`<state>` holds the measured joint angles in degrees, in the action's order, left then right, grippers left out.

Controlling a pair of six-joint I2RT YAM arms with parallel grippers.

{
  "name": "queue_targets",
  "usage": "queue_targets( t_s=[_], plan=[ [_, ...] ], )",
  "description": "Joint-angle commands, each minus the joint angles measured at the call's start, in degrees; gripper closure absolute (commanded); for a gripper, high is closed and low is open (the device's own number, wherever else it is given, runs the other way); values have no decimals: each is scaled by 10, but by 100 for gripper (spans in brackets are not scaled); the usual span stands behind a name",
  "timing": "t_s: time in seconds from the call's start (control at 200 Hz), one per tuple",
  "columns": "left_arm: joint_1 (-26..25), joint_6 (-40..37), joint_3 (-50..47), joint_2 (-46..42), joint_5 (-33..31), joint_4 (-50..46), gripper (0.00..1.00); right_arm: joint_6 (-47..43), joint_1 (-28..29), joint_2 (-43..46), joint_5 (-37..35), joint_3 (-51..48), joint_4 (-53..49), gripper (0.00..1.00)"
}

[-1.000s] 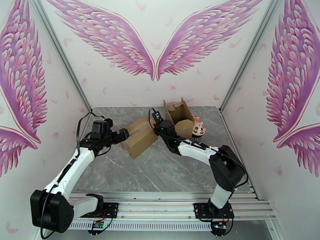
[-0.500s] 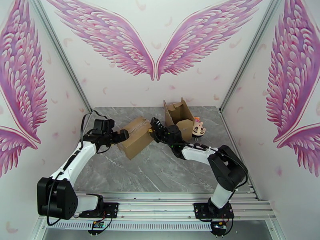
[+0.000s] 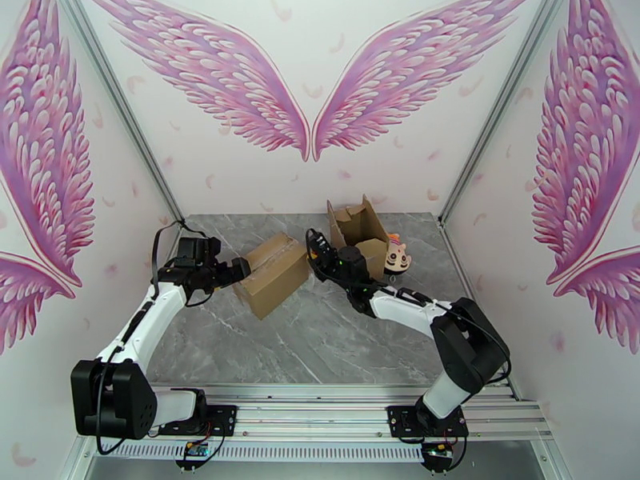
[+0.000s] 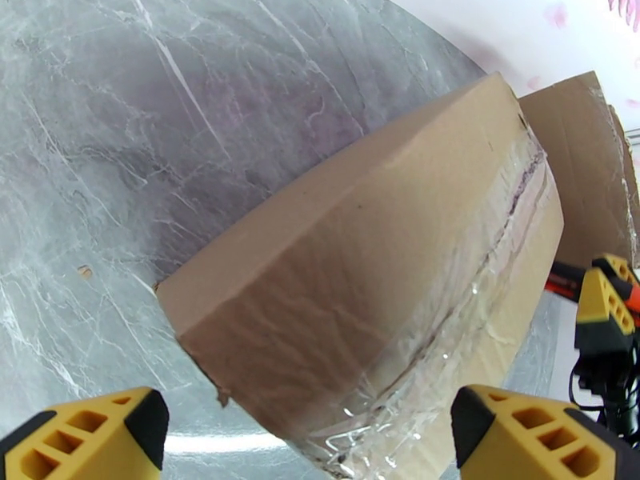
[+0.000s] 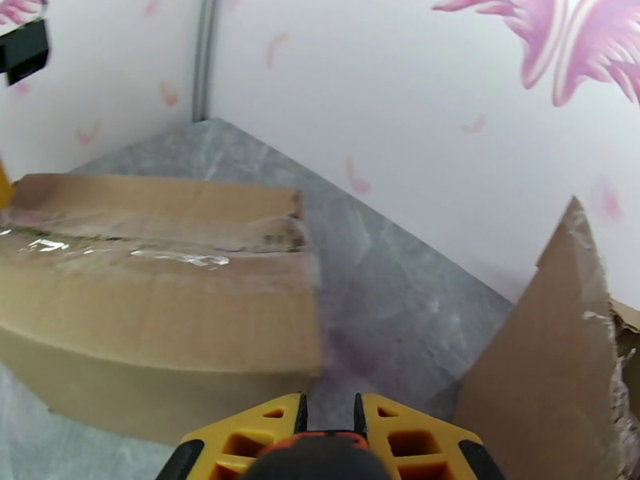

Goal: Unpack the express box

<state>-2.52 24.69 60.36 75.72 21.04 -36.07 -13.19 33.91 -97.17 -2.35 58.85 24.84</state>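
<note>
Spread as wide as they go, the jaws of the left gripper (image 3: 237,271) sit at the left end of the sealed box (image 3: 276,274). In the left wrist view its two yellow fingers (image 4: 96,438) stand at the bottom corners of the frame, with the box's near corner between and ahead of them, and no contact is visible on either side. This brown cardboard box lies on the grey marble table (image 3: 320,346), left of centre and toward the back, turned at an angle to the table edges. A strip of clear tape (image 4: 480,258), wrinkled and shiny, runs along its closed seam. Just right of the box is the right gripper (image 5: 329,403), with its arm reaching in from the right. Its jaws are drawn close together with only a narrow gap, and they pinch a small orange tool (image 5: 320,458) with a dark body. From the right wrist view the taped right end of the box sits just ahead and to the left. Further right, near the back wall (image 3: 308,178), stands an opened box (image 3: 360,226) with torn flaps sticking up. A small toy (image 3: 397,258) with a painted face rests against its right side.
</note>
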Motion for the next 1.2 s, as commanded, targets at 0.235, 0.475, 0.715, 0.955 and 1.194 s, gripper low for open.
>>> queue_targets(
  t_s=[0.235, 0.475, 0.715, 0.955, 1.194],
  plan=[
    [-2, 2, -4, -13, 13, 6, 1, 13, -18, -132, -76, 175, -33, 96],
    [-4, -25, 10, 17, 35, 0, 1, -7, -21, -155, 157, 162, 36, 95],
    [-4, -51, 21, 35, 53, -8, 1, 30, -19, -77, 244, 40, 127, 95],
    [-15, -70, 9, 40, 82, -21, 1, 73, 11, 38, 224, -80, 85, 94],
    [-46, -73, -12, 11, 49, -38, 1, 109, 27, 146, 45, -121, -56, 94]
  ],
)
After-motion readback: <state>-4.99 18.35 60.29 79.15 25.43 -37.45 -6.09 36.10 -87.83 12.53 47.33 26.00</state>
